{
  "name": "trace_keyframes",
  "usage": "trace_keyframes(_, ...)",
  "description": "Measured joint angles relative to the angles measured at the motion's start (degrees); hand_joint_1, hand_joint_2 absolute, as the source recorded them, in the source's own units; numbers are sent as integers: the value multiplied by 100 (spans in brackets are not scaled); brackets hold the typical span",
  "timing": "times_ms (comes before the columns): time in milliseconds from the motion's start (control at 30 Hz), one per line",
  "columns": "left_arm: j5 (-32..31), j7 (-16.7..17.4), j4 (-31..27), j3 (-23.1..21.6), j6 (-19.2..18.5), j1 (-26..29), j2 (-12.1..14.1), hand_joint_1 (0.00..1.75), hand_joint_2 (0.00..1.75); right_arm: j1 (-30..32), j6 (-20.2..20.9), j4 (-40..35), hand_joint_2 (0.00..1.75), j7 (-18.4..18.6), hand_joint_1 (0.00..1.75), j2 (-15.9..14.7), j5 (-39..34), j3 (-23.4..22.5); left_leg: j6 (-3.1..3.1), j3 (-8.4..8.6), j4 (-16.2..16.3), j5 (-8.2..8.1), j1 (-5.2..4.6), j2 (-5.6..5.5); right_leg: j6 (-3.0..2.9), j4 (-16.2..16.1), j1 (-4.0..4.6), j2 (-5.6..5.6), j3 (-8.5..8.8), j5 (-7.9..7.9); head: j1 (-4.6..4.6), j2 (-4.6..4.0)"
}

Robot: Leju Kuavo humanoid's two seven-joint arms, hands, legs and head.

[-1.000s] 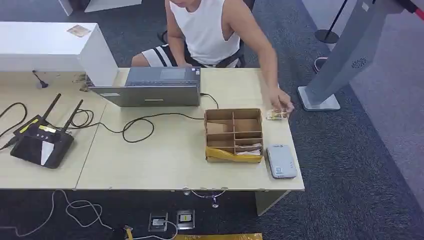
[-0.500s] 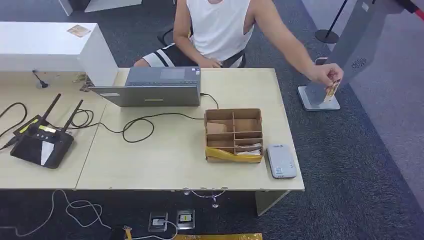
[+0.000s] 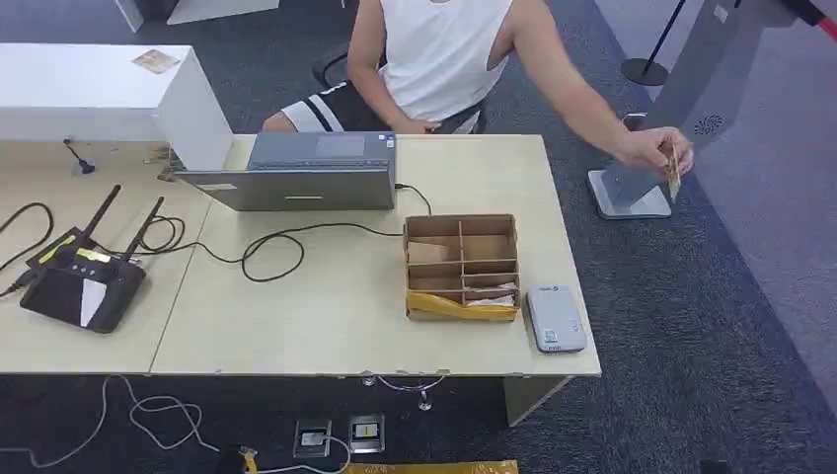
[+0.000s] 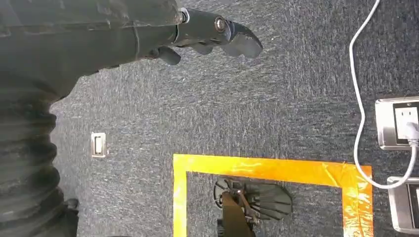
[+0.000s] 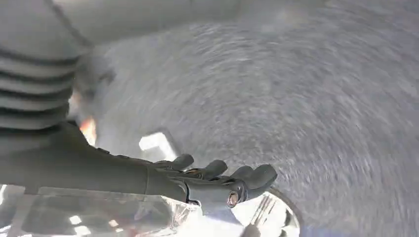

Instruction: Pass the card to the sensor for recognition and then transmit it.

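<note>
Well, the card (image 3: 673, 176) is small, tan, edge-on in a person's hand (image 3: 656, 151); left hand (image 4: 207, 34) and right hand (image 5: 207, 180) spread, empty.

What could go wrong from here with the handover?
The person's hand holds the card out past the desk's edge, over the carpet; a fumbled pass would likely drop it to the floor. The carpet behind the right hand looks motion-blurred, so the hand may misjudge the grasp. The card reader sits near the desk corner and could be knocked off.
</note>
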Motion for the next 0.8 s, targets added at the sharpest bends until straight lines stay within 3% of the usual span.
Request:
trace_keyframes(100,2,0,0,0,-11,0,2,0,175,-146,-234,-2,175,-368,0,-94,-412,-283,0,-1,0,0,-1,0,3,0,-2,-1,1,2,0,0)
trace_keyframes(200,2,0,2,0,-26,0,22,0,175,-357,-396,-18,175,-1001,0,-214,-1082,-708,1,0,1,0,-7,1,5,0,-6,1,-1,5,-2,0)
trace_keyframes(433,26,-24,35,0,-20,-5,83,0,175,-1228,-490,-299,175,-2181,0,-824,-2192,-1286,15,-2,1,10,-23,2,16,2,-21,4,1,12,-4,0)
trace_keyframes(500,46,-26,42,0,15,-5,83,0,175,-1583,-483,-465,175,-2280,0,-1020,-2459,-1281,17,-4,1,11,-26,2,22,2,-26,3,1,16,-2,0)
trace_keyframes(600,98,-57,46,0,70,-11,83,0,175,-2218,-536,-831,175,-2101,0,-1314,-3088,-1132,25,-2,2,17,-36,0,26,2,-35,-1,-2,19,-4,0)
trace_keyframes(800,212,-155,50,4,197,-13,68,0,175,-2917,-641,-1931,175,-2125,0,-1618,-4090,-245,36,-18,2,24,-42,-17,32,4,-41,-26,-3,24,-2,0)
